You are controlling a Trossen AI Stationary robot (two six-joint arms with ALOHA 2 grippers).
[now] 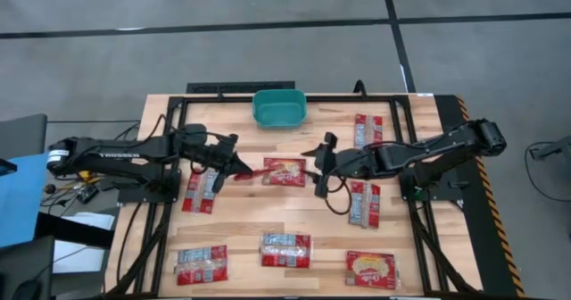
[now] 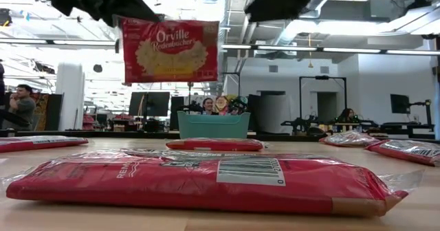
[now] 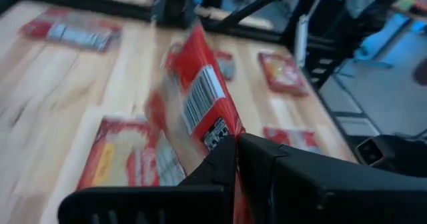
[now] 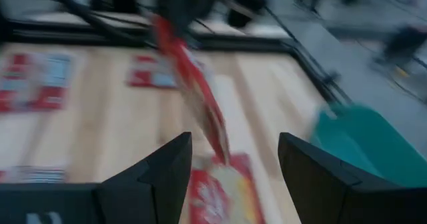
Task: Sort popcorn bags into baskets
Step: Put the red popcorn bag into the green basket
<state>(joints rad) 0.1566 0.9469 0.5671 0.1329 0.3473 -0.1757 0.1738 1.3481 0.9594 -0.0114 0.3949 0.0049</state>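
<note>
My left gripper (image 1: 239, 168) is shut on a red Orville Redenbacher popcorn bag (image 2: 170, 50) and holds it above the middle of the table. From above the bag shows edge-on as a thin red strip (image 1: 254, 170). Another bag (image 1: 284, 170) lies flat on the table just right of it. My right gripper (image 1: 323, 166) is open and touches nothing, hovering right of that flat bag and facing the held one (image 4: 190, 84). The teal basket (image 1: 278, 108) stands at the far edge. Several more bags lie flat around the table. My left gripper pinches the bag between its two fingers at the bag's upper edge, near one corner (image 2: 124, 23). The fingers (image 3: 223, 161) come roughly level from the table's left side. The bag hangs upright below them, lifted clear of the table, its barcode side (image 3: 200, 101) toward the wrist camera.
Flat bags lie at the left (image 1: 199, 191), the right (image 1: 364, 204), the far right (image 1: 368, 130) and along the near edge (image 1: 201, 264) (image 1: 285, 249) (image 1: 370, 269). A black frame (image 1: 223, 89) runs round the tabletop. Bare wood shows between the basket and the grippers. People sit in the room beyond.
</note>
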